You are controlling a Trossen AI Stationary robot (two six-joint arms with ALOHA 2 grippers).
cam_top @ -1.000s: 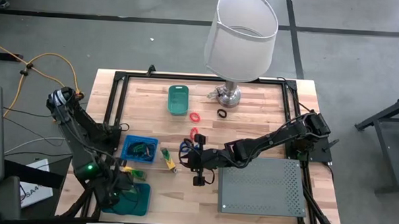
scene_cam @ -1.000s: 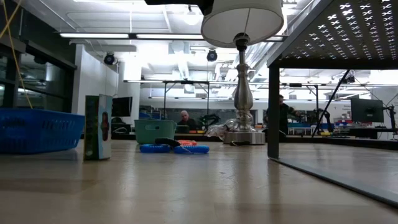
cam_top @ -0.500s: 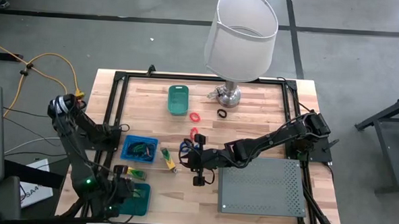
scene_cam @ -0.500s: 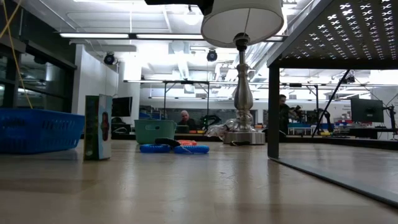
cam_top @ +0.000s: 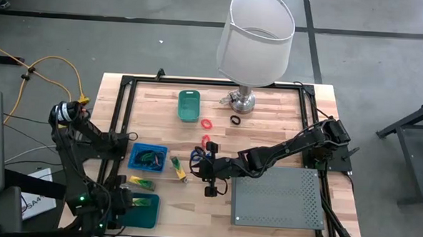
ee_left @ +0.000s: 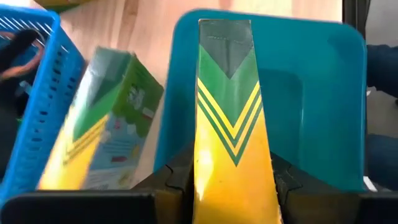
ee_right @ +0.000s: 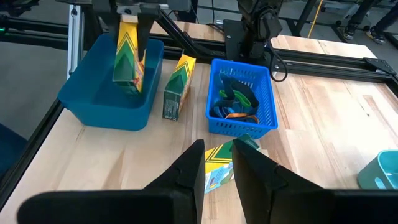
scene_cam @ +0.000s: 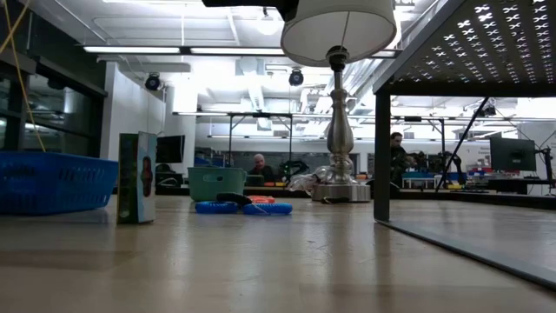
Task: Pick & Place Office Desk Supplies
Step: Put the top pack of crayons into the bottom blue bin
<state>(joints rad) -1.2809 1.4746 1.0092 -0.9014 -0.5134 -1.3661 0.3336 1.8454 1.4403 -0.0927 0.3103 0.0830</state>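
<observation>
Lowering the box [ee_left: 229, 124] straight down into the teal bin [ee_left: 323, 93] seems the way to do this step well: keep it upright, clear of the rim, and let go only once it is low inside. The left gripper [ee_right: 131, 14] hangs over that bin at the table's near left corner, jaws clamped narrow on the yellow-and-green box. A second box [ee_right: 176, 86] lies just beside the bin, next to the blue basket [ee_right: 241, 96]. The right gripper [ee_right: 217, 163] waits mid-table, fingers slightly apart, holding nothing, with a third box [ee_right: 217, 168] on the table beyond its fingertips.
</observation>
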